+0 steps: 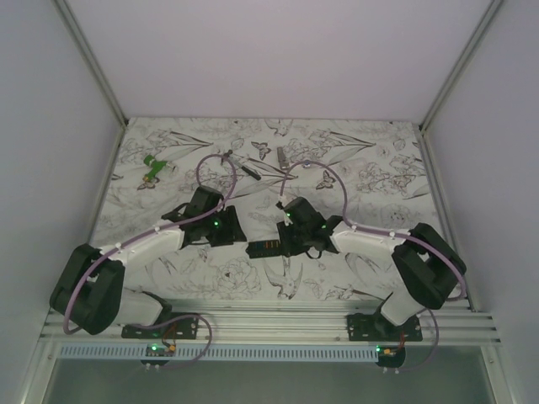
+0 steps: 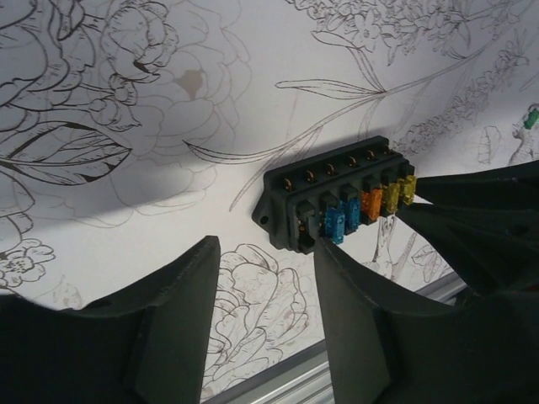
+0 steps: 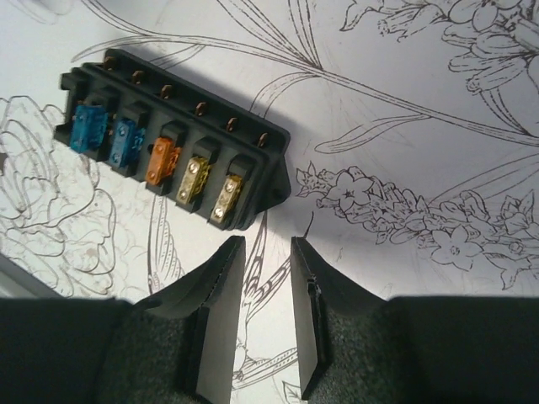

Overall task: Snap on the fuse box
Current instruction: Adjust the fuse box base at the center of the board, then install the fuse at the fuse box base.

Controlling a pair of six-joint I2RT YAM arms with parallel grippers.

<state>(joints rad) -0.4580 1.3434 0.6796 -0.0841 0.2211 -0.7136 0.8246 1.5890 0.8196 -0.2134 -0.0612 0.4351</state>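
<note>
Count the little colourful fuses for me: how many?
5, in one row across the black rectangular plastic fuse box: two blue fuses, one orange fuse, two yellow fuses.

A worktop (image 1: 379,160) is sitting inside a plain white booth, wearing a covering printed with black line drawings of flowers, leaves, birds and butterflies. A pale back wall (image 1: 278,50) is rising behind it, with a left wall (image 1: 42,126) and a right wall (image 1: 497,126) closing in the sides. Slim metal posts (image 1: 88,59) are running up the back corners. A ribbed aluminium rail (image 1: 278,324) is edging the near side, with a perforated strip (image 1: 269,352) lying just in front of it. Soft, even light is falling from above, and a grey shadow (image 2: 126,194) is spreading across the print near a small tan stain (image 2: 192,82).
</note>
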